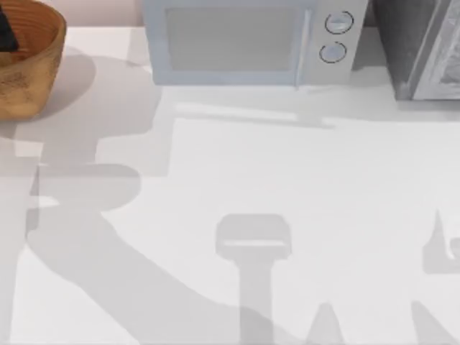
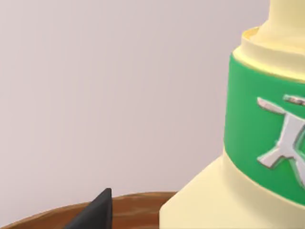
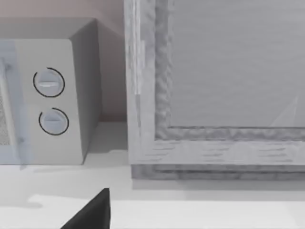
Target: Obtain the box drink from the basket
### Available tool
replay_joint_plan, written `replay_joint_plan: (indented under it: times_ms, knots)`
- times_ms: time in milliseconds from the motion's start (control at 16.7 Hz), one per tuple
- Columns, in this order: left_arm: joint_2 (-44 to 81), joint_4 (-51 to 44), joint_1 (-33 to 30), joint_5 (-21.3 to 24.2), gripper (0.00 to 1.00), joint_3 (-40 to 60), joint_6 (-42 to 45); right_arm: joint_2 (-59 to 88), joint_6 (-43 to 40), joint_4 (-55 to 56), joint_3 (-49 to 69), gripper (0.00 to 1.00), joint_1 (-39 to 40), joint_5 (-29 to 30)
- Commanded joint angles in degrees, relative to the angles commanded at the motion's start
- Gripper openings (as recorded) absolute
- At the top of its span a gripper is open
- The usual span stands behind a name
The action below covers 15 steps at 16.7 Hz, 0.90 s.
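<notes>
The orange-brown basket (image 1: 32,68) sits at the table's far left corner, cut off by the top view's edge. A dark part of my left gripper (image 1: 4,32) reaches into it from the left. In the left wrist view the box drink (image 2: 248,157) looms very close: pale yellow body, green band with silver lettering, narrower neck above. The basket's brown rim (image 2: 138,210) runs below it, and a black tip of my left gripper (image 2: 97,212) stands beside the drink, apart from it. The drink is not held.
A pale grey microwave (image 1: 248,39) with two round knobs stands at the back centre. A grey cabinet (image 1: 420,47) is at the back right. The right wrist view shows both from near the table, with a black tip of my right gripper (image 3: 95,212).
</notes>
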<state>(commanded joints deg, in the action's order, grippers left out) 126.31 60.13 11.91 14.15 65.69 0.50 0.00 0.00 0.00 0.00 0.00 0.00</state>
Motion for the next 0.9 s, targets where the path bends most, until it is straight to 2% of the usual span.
replay_joint_plan:
  times_ms: [240,900]
  knots:
    - [0.2,-0.2,-0.1,-0.1,1.0,0.5,0.0,0.0,0.0,0.0,0.0,1.0,0.0,0.0]
    - [0.2,-0.2,-0.1,-0.1,0.17,0.5,0.0,0.0,0.0,0.0,0.0,1.0,0.0,0.0]
